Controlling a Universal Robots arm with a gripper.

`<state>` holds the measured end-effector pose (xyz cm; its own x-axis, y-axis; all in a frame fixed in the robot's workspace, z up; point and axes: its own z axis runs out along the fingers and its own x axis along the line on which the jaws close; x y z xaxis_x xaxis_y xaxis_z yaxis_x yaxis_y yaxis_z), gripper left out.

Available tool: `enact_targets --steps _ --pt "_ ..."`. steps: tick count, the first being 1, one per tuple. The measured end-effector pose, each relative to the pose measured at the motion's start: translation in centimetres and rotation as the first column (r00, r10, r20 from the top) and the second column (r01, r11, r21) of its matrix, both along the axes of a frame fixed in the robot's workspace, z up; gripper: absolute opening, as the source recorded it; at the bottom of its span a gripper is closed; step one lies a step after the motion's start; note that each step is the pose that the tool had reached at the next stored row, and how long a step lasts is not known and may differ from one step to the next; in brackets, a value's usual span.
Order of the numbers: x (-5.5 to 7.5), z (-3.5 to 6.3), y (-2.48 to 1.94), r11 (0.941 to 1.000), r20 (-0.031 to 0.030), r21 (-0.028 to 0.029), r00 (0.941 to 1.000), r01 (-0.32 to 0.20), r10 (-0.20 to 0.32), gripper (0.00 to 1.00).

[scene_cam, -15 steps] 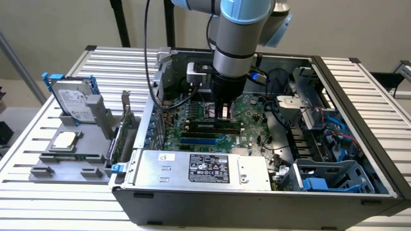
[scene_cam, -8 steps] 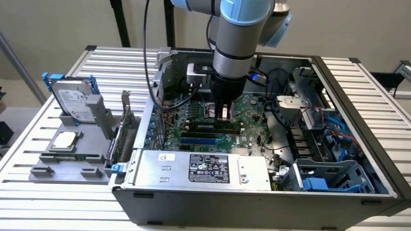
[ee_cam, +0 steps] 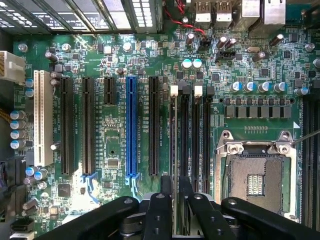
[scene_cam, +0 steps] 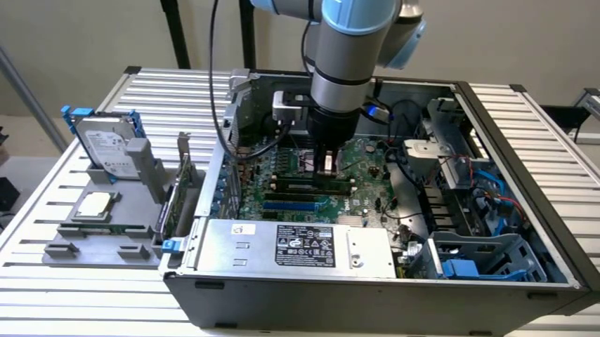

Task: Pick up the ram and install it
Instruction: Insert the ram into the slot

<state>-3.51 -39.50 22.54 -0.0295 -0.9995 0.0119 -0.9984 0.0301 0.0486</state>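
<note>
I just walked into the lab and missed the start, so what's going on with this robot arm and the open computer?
The arm has reached down into the open computer case, and its gripper sits right over the motherboard's memory slots. The ram stands edge-on in one of those slots, directly between the fingers. On the grey tray beside the case, a hard drive and a processor chip lie untouched.

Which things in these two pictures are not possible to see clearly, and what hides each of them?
- The ram: in the exterior view, the gripper stands in front of the memory slots, so whether it is seated cannot be told.
- The slots' ends: in the wrist view, the gripper's black body covers them.
- Power supply label: in the exterior view, the print is too small to read.
</note>
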Motion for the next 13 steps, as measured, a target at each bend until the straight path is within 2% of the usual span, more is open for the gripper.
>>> enact_targets --steps 7,9,10,11,13 --pt "0.0 1.80 -0.01 1.0000 -0.0039 0.0000 1.0000 0.000 0.000 0.21" --pt "0.0 1.84 0.00 1.0000 -0.0040 0.0003 1.0000 0.000 0.000 0.19" --pt "0.0 1.84 0.00 1.0000 -0.0040 0.0003 1.0000 0.000 0.000 0.13" --pt "0.0 1.84 -0.01 1.0000 -0.0040 0.0003 1.0000 0.000 0.000 0.11" --pt "0.0 1.85 -0.01 1.0000 -0.0041 0.0001 1.0000 0.000 0.000 0.11"
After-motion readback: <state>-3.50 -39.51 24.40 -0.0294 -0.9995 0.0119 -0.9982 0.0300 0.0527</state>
